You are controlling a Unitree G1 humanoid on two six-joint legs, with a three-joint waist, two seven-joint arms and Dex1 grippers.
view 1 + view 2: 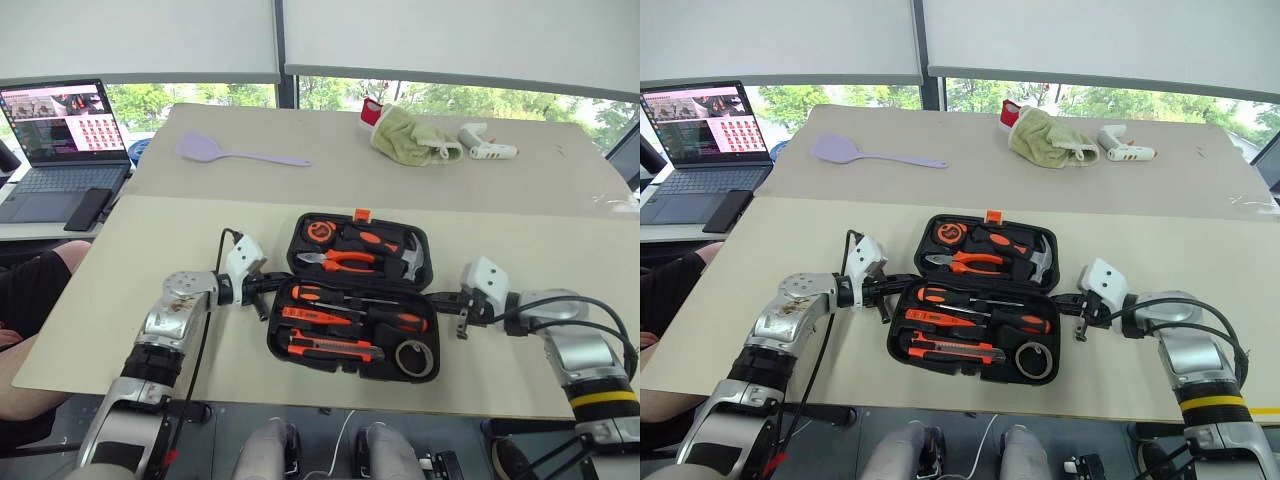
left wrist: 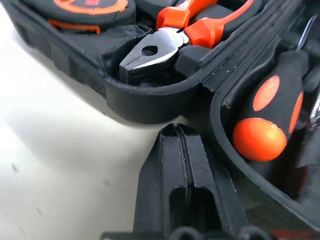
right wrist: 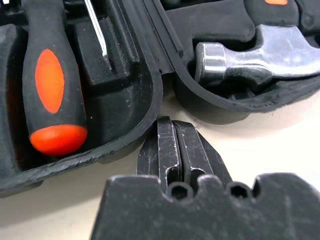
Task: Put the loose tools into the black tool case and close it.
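The table (image 1: 120,290) carries the case (image 1: 352,296) at its middle, lying open flat, hinge running from nine to three o'clock. The far half holds a tape measure, pliers (image 1: 338,260) and a hammer (image 1: 413,262); the near half holds the two screwdrivers (image 1: 360,308), the knife (image 1: 330,345) and the tape roll (image 1: 413,358), each seated in a recess. A thin tool lies among them, probably the tester pen, though I cannot make it out clearly. At twelve o'clock from the case, well apart, lie the spatula (image 1: 240,153) and the glue gun (image 1: 485,148), which stay out.

So I judge the loading done and the closing in hand. My left gripper (image 1: 262,298) sits at the case's nine o'clock side, my right gripper (image 1: 455,315) at its three o'clock side, both with fingers pressed together and holding nothing. Each tip lies just beside the hinge notch, where the two halves meet.

To close it well, I should slide both tips under one half's rim, lift evenly so the half swings without twisting, and keep the tools from shifting. Then press down near the orange latch (image 1: 362,214) until it catches.
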